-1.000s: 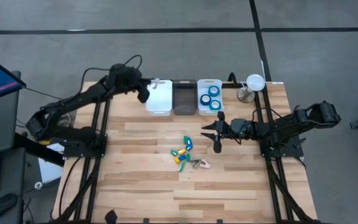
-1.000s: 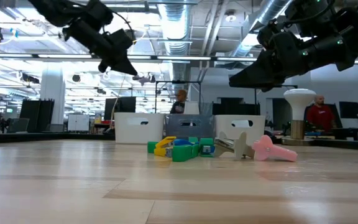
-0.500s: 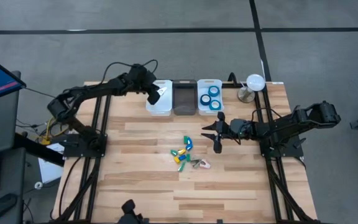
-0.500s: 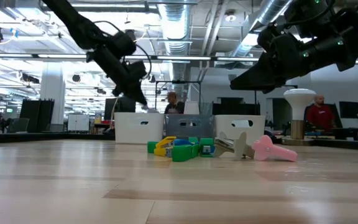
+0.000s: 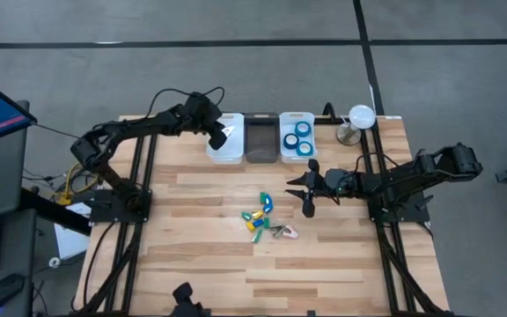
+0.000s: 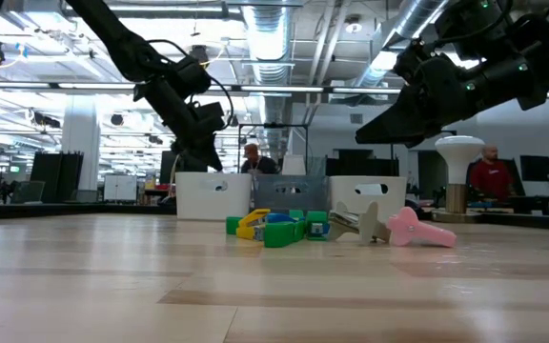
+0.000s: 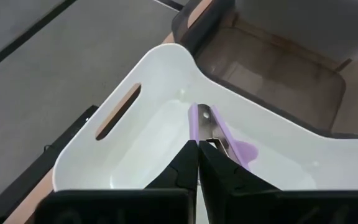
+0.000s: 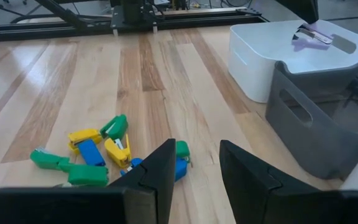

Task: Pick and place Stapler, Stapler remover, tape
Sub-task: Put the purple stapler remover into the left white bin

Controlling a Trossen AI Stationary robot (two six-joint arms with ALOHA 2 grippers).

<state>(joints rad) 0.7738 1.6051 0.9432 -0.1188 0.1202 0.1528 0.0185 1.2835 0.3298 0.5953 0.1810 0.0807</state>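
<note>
My left gripper (image 5: 219, 136) points down over the left white bin (image 5: 227, 151) at the table's far edge and is shut on a pale purple stapler remover (image 7: 219, 134); the remover (image 8: 312, 36) also shows in the right wrist view. My right gripper (image 5: 306, 189) hovers open above the table, right of a pile of small green, yellow and blue pieces (image 5: 257, 213). A pink piece (image 5: 289, 232) lies beside the pile. Blue tape rolls (image 5: 299, 136) lie in the right white bin. My left gripper pinches the stapler remover at one end (image 7: 199, 124) between its fingertips (image 7: 188, 155), coming from above and slanting down. The remover reaches out past the fingertips inside the white bin's opening; whether it touches the bin's floor I cannot tell.
A grey bin (image 5: 260, 141) stands between the two white bins. A white lamp-like object (image 5: 359, 117) stands at the far right corner. Bare wood lies near and left of the pile. People show in the room behind the table in the low view.
My left gripper has swung from high beside the white bin's far left corner toward the right and down over that bin, tipping to point downward, with the stapler remover carried along. It moved fast at first, then almost stopped.
</note>
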